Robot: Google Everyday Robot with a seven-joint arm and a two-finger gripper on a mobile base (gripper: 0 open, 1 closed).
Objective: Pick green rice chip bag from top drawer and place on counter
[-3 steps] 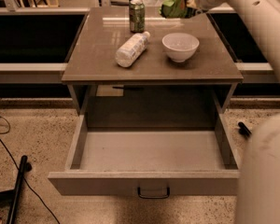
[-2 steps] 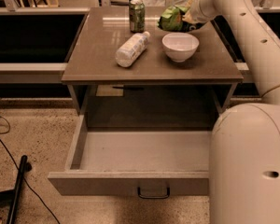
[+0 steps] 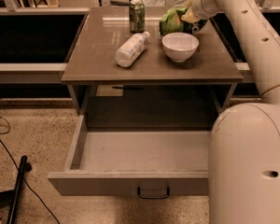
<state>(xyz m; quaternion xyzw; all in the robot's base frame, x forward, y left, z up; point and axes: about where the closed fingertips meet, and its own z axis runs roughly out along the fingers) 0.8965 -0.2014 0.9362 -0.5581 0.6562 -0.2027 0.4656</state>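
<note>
At the back right corner of the bench [image 3: 93,55], the end effector [image 3: 189,18] is raised against the upper right side of the green rice chip bag [image 3: 171,21]. The two are touching, but the end effector is opening and is not clamped on the bag. The bag appears to be resting on the bench near the back edge, and its lower part is hiding behind a white bowl [image 3: 180,46] that is standing just in front of it. A green can [image 3: 136,16] is standing upright near the middle of the back edge, to the left of the bag. A white plastic bottle [image 3: 130,49] is lying on its side near the centre of the bench, with its cap pointing toward the can.

Below the bench, the top drawer [image 3: 107,183] is standing pulled out, with its dark handle [image 3: 153,192] showing on the front panel. The robot's pale arm [image 3: 242,27] is reaching in from the right, and its bulky body [image 3: 249,167] is covering the drawer's right end and front right corner. A dark cable [image 3: 4,148] and a black pole [image 3: 17,190] are lying on the speckled floor at the left.
</note>
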